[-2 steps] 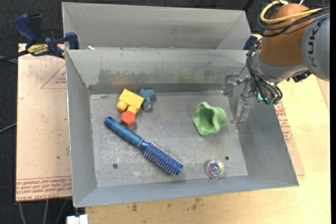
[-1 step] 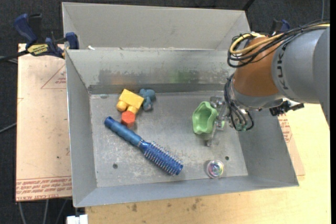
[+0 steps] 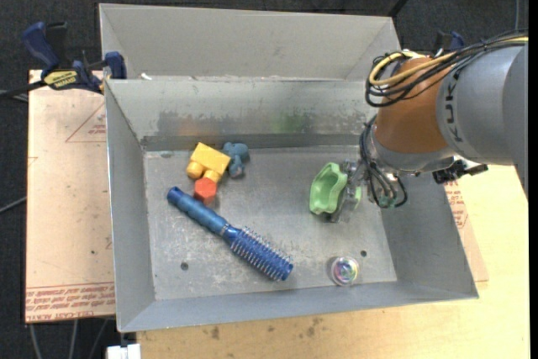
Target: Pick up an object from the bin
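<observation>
My gripper is low at the right side of the bin, below the orange wrist cover. A light green, curved plastic piece lies right against its fingers, on their left. I cannot tell whether the fingers close on it. A small clear round thing with coloured glints rests on the floor near the front wall, below the gripper.
A blue hairbrush lies slantwise across the middle of the floor. At the back left sit a yellow block, a small orange-red piece and a grey-blue piece. The arm comes in over the right wall.
</observation>
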You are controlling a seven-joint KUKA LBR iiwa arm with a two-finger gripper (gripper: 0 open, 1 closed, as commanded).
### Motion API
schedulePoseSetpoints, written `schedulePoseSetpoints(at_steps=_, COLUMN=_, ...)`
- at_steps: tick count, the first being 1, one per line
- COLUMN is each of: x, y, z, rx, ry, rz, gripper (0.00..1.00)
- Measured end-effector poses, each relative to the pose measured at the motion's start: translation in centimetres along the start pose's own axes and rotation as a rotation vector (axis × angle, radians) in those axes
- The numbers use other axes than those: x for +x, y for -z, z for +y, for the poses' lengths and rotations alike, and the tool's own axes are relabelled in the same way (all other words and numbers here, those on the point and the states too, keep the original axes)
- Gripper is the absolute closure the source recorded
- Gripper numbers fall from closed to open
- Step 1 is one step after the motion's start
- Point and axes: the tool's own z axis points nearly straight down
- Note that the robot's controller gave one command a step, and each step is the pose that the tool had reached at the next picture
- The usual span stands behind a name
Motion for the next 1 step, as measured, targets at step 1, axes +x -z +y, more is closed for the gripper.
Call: schedulePoseSetpoints(at_steps=1, x=2.53, y=20.47, z=1.70, rx=-0.002, ry=-0.004, rz=-0.010, gripper=1.00)
